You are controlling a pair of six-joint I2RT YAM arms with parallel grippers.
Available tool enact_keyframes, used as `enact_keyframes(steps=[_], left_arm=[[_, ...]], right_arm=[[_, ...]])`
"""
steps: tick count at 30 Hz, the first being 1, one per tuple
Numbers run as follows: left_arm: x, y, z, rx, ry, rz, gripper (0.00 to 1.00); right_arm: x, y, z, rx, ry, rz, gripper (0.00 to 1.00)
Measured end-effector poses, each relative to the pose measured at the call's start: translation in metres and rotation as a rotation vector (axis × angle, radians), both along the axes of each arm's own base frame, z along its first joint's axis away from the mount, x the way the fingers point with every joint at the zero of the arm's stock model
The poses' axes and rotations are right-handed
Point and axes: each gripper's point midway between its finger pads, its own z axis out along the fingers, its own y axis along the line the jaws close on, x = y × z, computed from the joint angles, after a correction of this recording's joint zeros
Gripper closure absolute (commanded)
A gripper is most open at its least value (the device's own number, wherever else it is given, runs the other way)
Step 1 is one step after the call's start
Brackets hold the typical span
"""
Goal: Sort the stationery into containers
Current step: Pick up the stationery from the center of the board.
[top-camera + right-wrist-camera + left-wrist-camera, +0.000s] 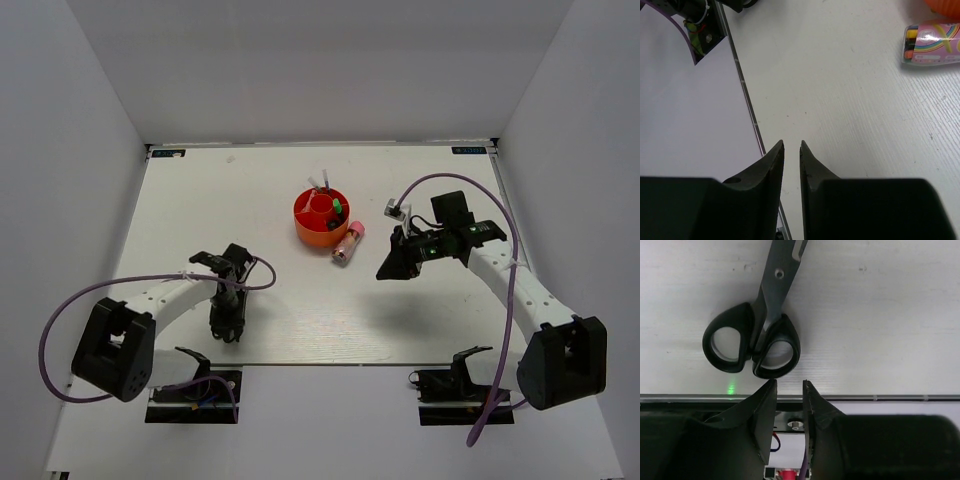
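Black-handled scissors [757, 335] lie flat on the white table, handles toward the near edge and blades running out of the top of the left wrist view. My left gripper [790, 382] hovers just short of the handle loops, open by a narrow gap with nothing in it. In the top view the left gripper [228, 332] hangs near the front edge and covers the scissors. The orange tub [306, 222] holds white pens and a green item. A pink-capped clear tube [348, 242] [932, 45] lies beside it. My right gripper [384, 272] [791, 144] is slightly open, empty, right of the tube.
The table's near edge [880, 397] runs just under my left fingertips, with base hardware below it. A small grey-white item [392, 209] sits by the right arm's purple cable. White walls enclose the table on three sides.
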Motion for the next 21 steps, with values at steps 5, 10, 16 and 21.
enact_keyframes(steps=[5, 10, 16, 21], left_arm=[[0.003, 0.001, -0.007, 0.041, 0.000, -0.024, 0.63], [0.011, 0.001, -0.010, 0.062, -0.021, -0.037, 0.63], [0.020, 0.001, -0.011, 0.066, -0.062, -0.044, 0.65], [0.026, -0.005, -0.014, 0.057, -0.099, -0.060, 0.69]], right_arm=[[-0.001, 0.000, -0.001, 0.002, 0.004, 0.005, 0.76], [-0.001, 0.000, 0.000, 0.009, 0.007, 0.011, 0.76], [-0.001, -0.001, 0.000, 0.012, 0.013, 0.010, 0.76], [-0.003, -0.002, -0.001, 0.014, 0.022, 0.011, 0.76]])
